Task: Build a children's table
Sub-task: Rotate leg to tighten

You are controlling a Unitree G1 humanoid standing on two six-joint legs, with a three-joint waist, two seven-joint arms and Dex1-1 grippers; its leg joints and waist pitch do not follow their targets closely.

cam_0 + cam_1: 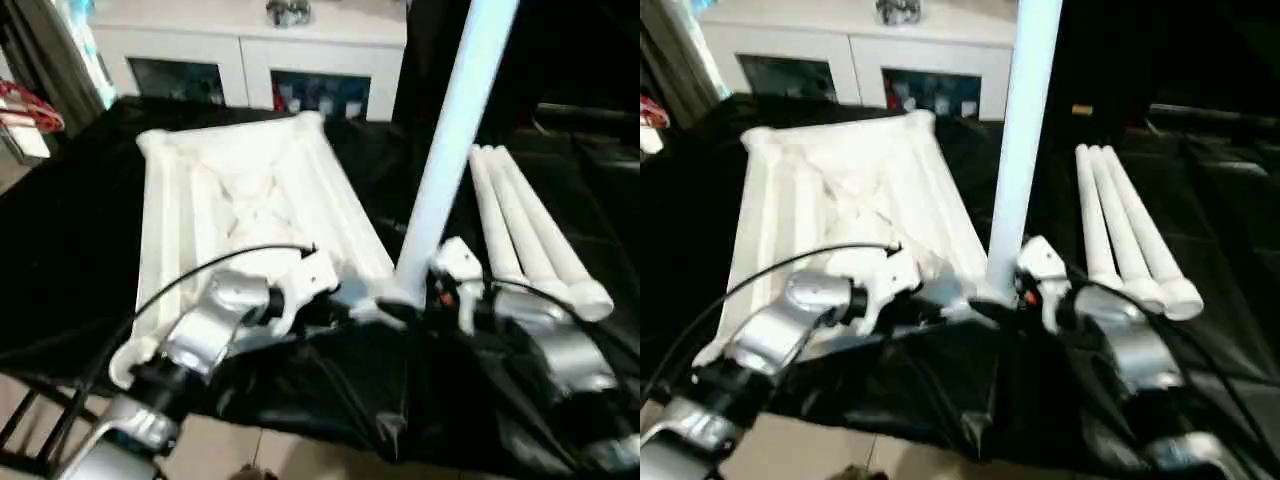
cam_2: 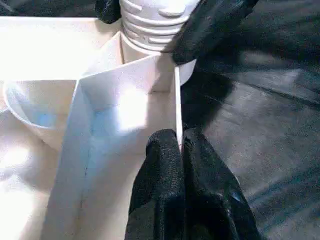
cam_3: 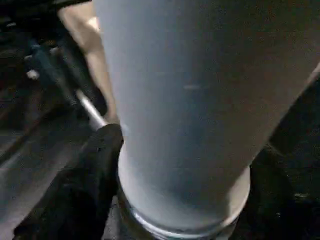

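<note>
On the black-covered bench, in the left eye view, the table top is seen lying underside up, ribs exposed, so that the corner sockets face upward for the legs. One leg is stood upright in the near corner socket, while three spare legs are laid side by side just beside the top, within reach. Behind, a white cabinet with glass doors is seen. In the right eye view, the same upright leg is flanked low down by the right hand, and the left hand is held at the top's near edge. In the left wrist view, the left hand is shown pinched shut on a thin rib at the corner, judged a steadying hold while the threaded leg base is worked into the socket. In the right wrist view, one black finger of the right hand lies against the leg base; a full grip cannot be told. No brand, label or writing can be read.
</note>
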